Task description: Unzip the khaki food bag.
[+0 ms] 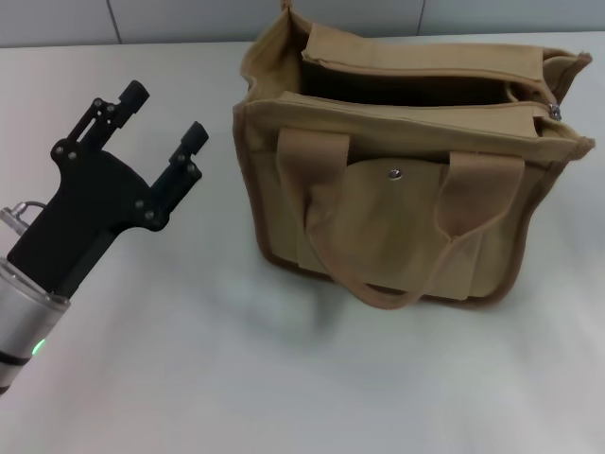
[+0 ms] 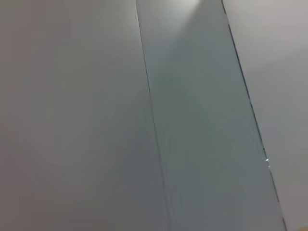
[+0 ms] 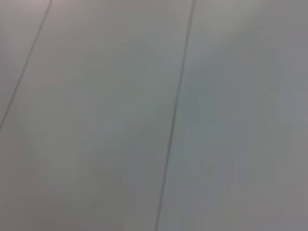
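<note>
The khaki food bag (image 1: 406, 180) stands upright on the white table (image 1: 189, 378), right of centre in the head view. Its top gapes open, showing a dark inside. The silver zipper pull (image 1: 555, 112) sits at the bag's right end. Its front pocket has a metal snap (image 1: 396, 173), and one strap handle (image 1: 378, 284) hangs down the front. My left gripper (image 1: 166, 118) is open and empty, raised to the left of the bag and apart from it. My right gripper is out of view. Both wrist views show only plain grey panels.
A grey panelled wall (image 1: 189, 19) runs behind the table's far edge. The table surface lies to the left of the bag and in front of it.
</note>
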You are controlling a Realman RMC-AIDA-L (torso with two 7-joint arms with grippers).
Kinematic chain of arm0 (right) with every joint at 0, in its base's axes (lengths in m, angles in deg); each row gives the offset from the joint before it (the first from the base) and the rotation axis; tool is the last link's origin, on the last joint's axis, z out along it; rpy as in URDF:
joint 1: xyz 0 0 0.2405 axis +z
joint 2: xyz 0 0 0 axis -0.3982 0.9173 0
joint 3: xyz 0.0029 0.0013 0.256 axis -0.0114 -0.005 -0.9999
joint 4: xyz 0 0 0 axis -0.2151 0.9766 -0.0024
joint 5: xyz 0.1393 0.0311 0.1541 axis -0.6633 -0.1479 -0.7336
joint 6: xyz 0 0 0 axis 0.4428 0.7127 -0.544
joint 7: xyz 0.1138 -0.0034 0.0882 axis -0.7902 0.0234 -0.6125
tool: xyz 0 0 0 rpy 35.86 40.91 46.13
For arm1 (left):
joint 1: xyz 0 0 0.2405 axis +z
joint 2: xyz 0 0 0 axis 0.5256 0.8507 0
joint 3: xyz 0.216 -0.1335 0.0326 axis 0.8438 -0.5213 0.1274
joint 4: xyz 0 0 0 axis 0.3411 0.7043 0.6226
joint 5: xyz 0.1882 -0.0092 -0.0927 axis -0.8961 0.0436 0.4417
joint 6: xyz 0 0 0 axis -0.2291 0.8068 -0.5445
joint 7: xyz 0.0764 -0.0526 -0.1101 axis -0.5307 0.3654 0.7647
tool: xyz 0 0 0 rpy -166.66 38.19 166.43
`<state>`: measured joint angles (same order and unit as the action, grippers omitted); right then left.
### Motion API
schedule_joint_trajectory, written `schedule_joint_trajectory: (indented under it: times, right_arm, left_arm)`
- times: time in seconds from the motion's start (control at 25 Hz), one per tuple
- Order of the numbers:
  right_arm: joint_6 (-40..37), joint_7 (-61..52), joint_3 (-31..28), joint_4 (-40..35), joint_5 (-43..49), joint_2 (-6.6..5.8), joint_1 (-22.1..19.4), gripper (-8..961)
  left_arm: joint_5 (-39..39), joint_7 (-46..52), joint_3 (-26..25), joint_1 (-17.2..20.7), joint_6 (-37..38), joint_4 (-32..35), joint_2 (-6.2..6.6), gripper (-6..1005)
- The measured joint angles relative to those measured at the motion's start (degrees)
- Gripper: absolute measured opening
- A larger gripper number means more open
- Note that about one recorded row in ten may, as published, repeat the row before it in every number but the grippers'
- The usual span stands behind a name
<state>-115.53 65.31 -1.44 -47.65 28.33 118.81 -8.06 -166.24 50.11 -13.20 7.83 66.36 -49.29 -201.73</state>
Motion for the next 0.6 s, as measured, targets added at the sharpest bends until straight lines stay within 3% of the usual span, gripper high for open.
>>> schedule_joint_trajectory:
  times: [0.08, 0.16, 0.32, 0.48, 0.6]
  right_arm:
    - [-0.6, -0.1, -1.3, 0.8, -0.1, -0.02, -1.3, 700]
    - [-1.2, -0.1, -2.9, 1.9, -0.1, -0.02, -2.4, 817]
    - [-4.8, -1.2, -4.8, 6.1, 0.0, -0.07, -5.5, 818]
    - [-9.2, -3.1, -1.5, 8.8, 4.0, -0.06, -8.5, 818]
    - [-10.5, -5.6, 4.4, 6.6, 12.1, -0.41, -9.4, 818]
  left_arm:
    - [-0.2, -0.3, 0.1, 0.6, 1.2, -0.1, 0.01, 612]
    - [0.1, -0.8, -0.6, 1.6, 2.1, -0.3, -0.05, 667]
    - [0.6, -1.0, -3.7, 3.6, 3.5, -1.0, -0.09, 778]
    - [-0.3, -0.6, -2.7, 5.1, 5.3, -0.5, 0.06, 778]
    - [-4.0, 4.7, 3.9, 5.6, 7.6, 4.5, 0.67, 778]
